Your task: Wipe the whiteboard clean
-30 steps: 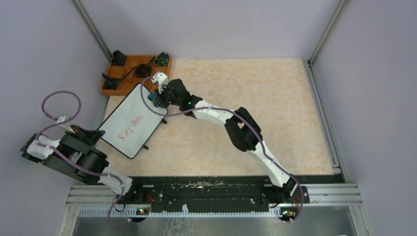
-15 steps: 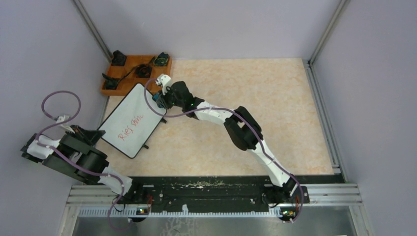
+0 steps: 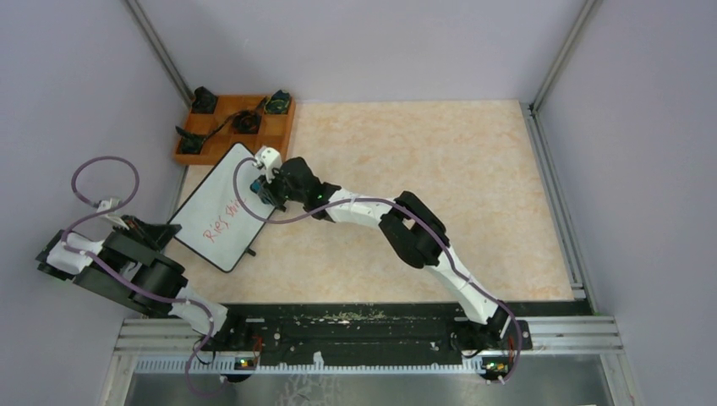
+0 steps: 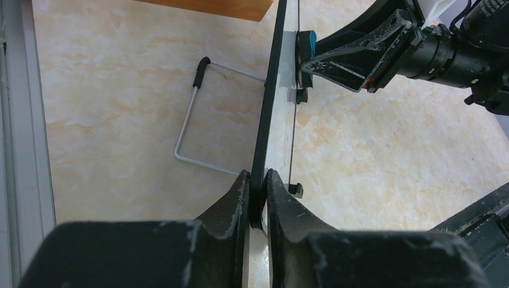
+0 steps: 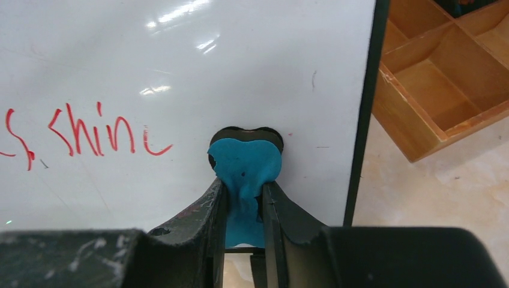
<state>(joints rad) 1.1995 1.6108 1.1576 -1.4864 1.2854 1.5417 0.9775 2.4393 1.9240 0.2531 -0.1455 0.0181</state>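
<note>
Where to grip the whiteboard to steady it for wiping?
Pinch the whiteboard by its thin black edge at the near-left corner, from the left, as the left gripper does: thin panel on a wire stand, face left free for the eraser.

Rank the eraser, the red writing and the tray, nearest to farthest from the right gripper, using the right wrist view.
1. Eraser, clamped in the right gripper.
2. Red writing, to its left on the whiteboard.
3. Tray, right, past the whiteboard's edge.
</note>
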